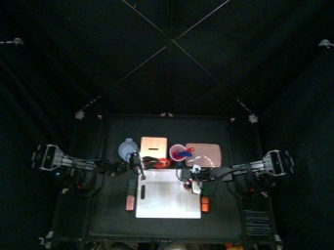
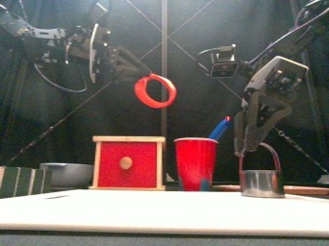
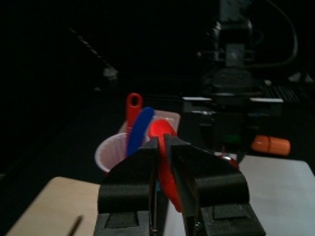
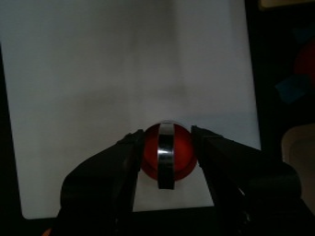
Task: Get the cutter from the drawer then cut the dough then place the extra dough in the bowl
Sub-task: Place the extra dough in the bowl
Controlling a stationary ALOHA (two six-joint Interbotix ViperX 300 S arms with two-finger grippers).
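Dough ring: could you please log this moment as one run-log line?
left pincer: shut on dough ring, in air | right pincer: open around cutter, on white cutting board, dough disc inside | bowl: ring not yet in

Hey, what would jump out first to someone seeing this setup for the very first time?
The red dough ring dangles in mid-air high over the table's middle, pinched in the left gripper. On the right, lower down, the right gripper is open around the wire handle of the metal cutter, which stands on the white cutting board with a red dough disc inside it.
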